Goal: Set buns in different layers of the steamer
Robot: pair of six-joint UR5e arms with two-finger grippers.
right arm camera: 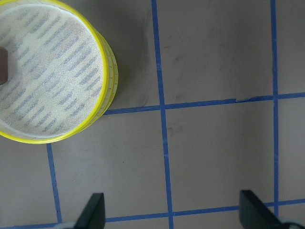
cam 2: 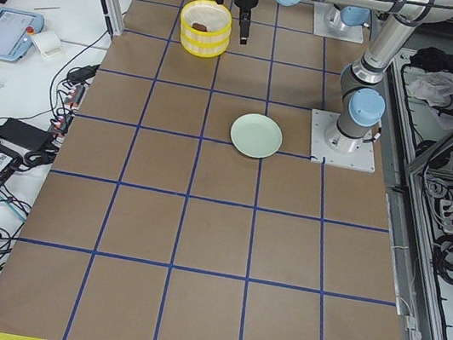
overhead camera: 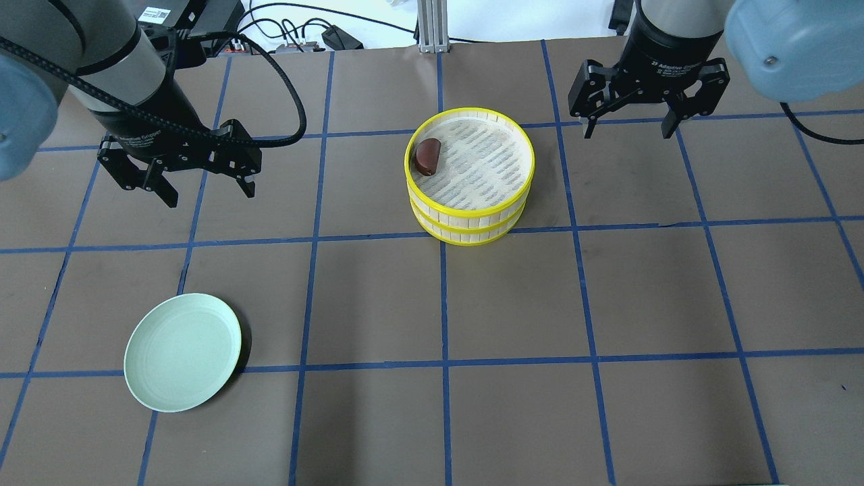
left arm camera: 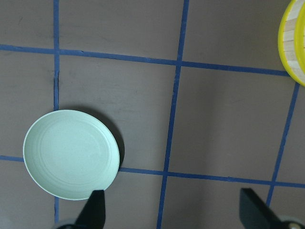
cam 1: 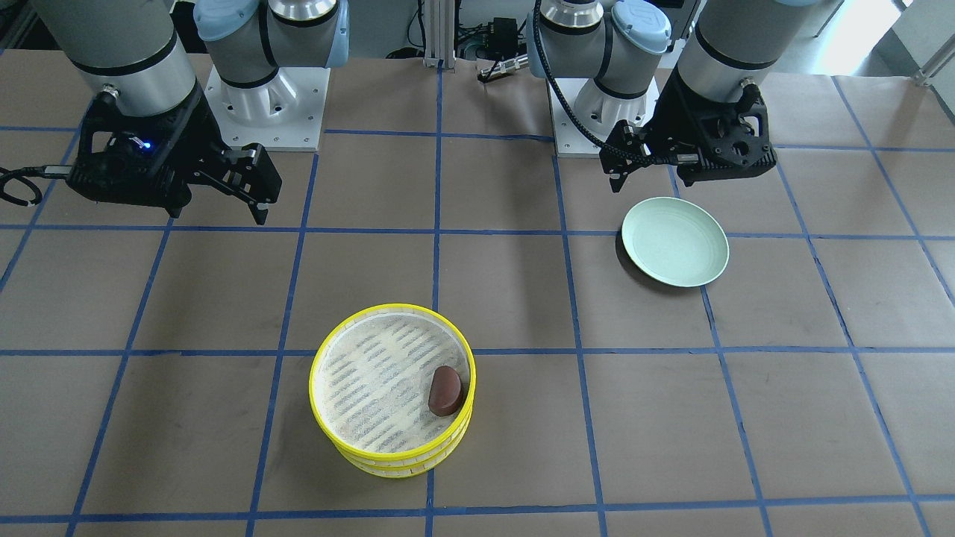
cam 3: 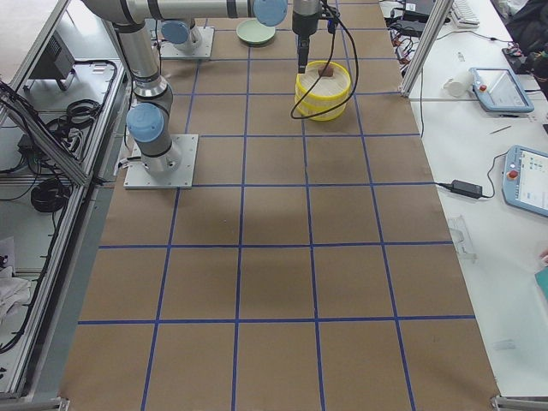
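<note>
The steamer (overhead camera: pixel 472 217) stands as two stacked yellow-rimmed layers at the table's middle far side. The dark reddish-brown bun (overhead camera: pixel 428 155) lies in the top layer against its rim; it also shows in the front view (cam 1: pixel 445 390). The cream-white bun is hidden. My left gripper (overhead camera: pixel 179 183) is open and empty, hovering left of the steamer and beyond the plate. My right gripper (overhead camera: pixel 628 125) is open and empty, hovering right of the steamer. The right wrist view shows the top layer's rim (right arm camera: pixel 106 71) and the bun's edge (right arm camera: pixel 3 67).
A pale green plate (overhead camera: pixel 182 351) lies empty at the near left; it also shows in the left wrist view (left arm camera: pixel 71 153) and the front view (cam 1: pixel 675 240). The brown table cover carries a grid of blue tape lines.
</note>
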